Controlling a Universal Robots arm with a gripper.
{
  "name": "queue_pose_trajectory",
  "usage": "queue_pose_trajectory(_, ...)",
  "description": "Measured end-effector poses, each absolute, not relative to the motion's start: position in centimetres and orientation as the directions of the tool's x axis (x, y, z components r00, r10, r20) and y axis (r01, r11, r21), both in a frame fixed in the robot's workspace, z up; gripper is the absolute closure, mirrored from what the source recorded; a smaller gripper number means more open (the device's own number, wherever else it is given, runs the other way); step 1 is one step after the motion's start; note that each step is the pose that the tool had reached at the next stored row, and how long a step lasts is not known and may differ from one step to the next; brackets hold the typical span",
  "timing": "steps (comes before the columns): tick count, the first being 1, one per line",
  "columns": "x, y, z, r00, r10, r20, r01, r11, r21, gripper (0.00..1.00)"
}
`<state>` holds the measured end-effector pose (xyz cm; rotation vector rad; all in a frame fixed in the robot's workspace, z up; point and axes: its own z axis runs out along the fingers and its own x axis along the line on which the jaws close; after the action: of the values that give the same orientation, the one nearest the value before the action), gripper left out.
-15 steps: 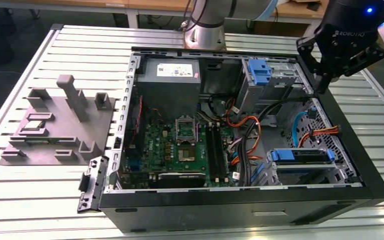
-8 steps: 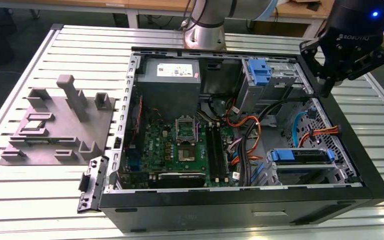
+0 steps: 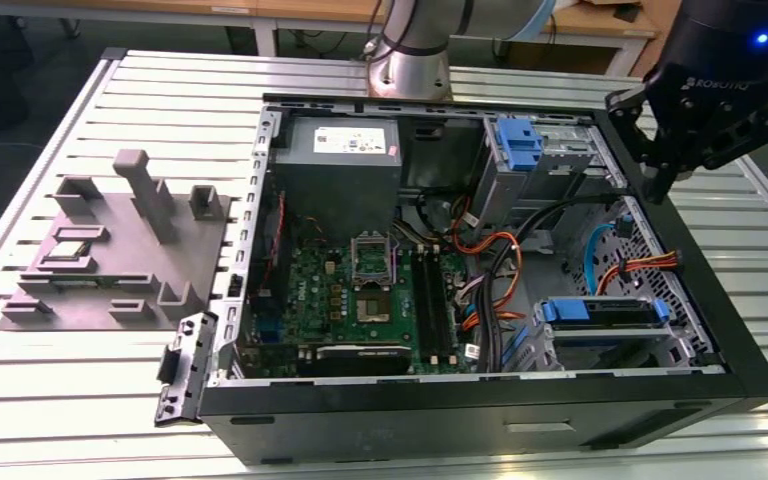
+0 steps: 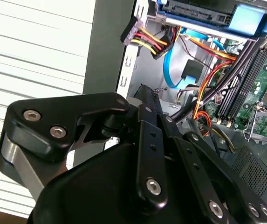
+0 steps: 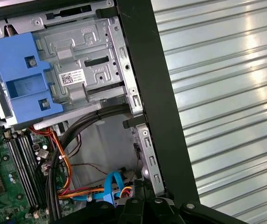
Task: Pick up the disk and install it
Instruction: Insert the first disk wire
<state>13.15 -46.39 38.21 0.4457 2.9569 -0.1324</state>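
Here, white printed sticker point(image 5: 71, 77) on drive cage point(image 5: 84, 51).

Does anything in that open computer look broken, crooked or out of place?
Nothing looks damaged. The computer case lies open on its side, with loose orange and blue cables lying beside the motherboard. The tool hangs over the case's edge, on the exterior view's right.

Gripper point(image 3: 660, 175) raised, fingers point(image 4: 147, 140) seemingly closed, empty.

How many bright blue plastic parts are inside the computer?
2. One blue latch piece stands on the metal cage at the far end; one blue bracket sits near the front. Cables might hide more.
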Motion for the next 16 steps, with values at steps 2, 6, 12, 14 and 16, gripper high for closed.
queue_pose_trajectory(2,13.2,-46.6,38.2,-0.945,0.286,-0.159,0.299,0.952,-0.065,0.9)
queue_pose_trajectory(6,13.3,-47.1,38.1,-0.945,0.286,-0.16,0.299,0.952,-0.065,0.9)
queue_pose_trajectory(12,13.9,-47.3,38.0,-0.944,0.289,-0.16,0.302,0.951,-0.065,0.9)
queue_pose_trajectory(14,14.1,-47.3,38.0,-0.944,0.289,-0.16,0.303,0.951,-0.065,0.9)
queue_pose_trajectory(16,14.2,-47.4,37.9,-0.943,0.29,-0.162,0.303,0.951,-0.064,0.9)
